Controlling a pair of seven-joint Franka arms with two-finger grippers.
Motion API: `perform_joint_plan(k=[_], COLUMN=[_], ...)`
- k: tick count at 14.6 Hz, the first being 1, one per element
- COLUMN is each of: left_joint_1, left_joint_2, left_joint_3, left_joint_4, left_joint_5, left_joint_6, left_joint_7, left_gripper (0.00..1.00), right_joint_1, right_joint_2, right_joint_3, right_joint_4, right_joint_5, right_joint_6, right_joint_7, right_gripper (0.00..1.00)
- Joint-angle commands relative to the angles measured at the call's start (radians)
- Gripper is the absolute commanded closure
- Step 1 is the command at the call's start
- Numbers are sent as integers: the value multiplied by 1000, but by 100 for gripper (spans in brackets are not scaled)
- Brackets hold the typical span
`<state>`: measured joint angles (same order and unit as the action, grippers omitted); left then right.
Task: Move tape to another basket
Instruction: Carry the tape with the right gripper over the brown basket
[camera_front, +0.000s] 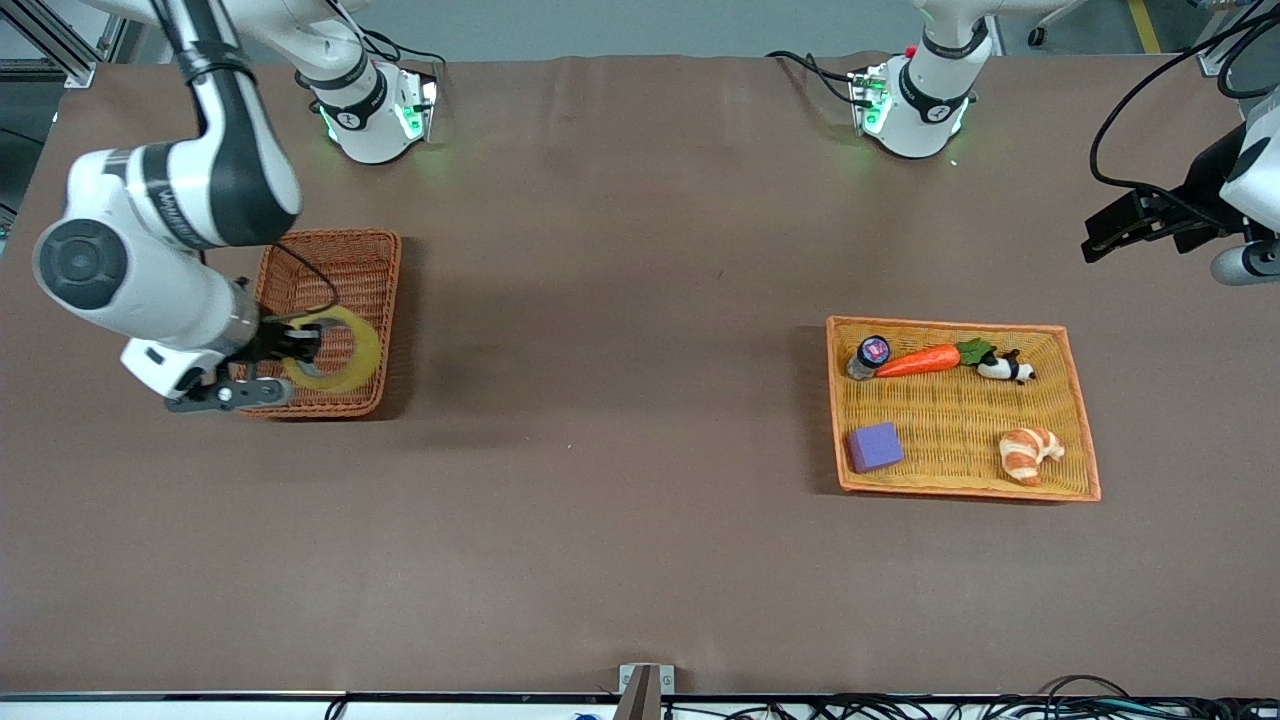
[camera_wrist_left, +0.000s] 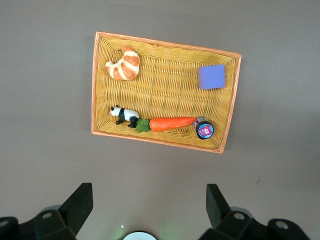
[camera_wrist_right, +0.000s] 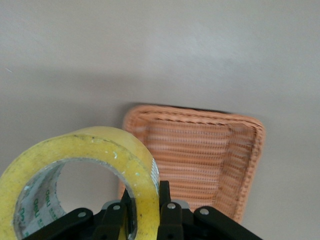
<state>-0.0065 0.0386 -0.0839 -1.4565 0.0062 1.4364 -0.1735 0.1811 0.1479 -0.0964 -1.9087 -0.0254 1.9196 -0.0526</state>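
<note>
**Tape held over the basket, ready to drop**

My right gripper pinches the wall of the tape, which hangs over the basket, its camera-side half. The wicker rim surrounds it; open basket floor lies below. My left gripper, fingers spread, waits above the tray.
</note>
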Motion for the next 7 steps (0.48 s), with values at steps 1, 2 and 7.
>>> perform_joint_plan(k=[1, 2, 7], left_joint_1=[3, 3, 3], left_joint_2=[-17, -17, -16], left_joint_3=[-1, -1, -1], left_joint_4=[-13, -12, -12], left_joint_5=[-5, -5, -5], left_joint_6=[-8, -8, -8], left_joint_7=[8, 8, 8], left_gripper=[0, 0, 0], right_joint_1=[-84, -110, -195], right_joint_2=[-152, -171, -189], right_joint_3=[26, 26, 24], right_joint_4=[-293, -358, -582], right_joint_5=[-10, -10, -19], right_joint_6=[190, 244, 497], right_joint_7=[-116, -145, -257], right_gripper=[100, 100, 99])
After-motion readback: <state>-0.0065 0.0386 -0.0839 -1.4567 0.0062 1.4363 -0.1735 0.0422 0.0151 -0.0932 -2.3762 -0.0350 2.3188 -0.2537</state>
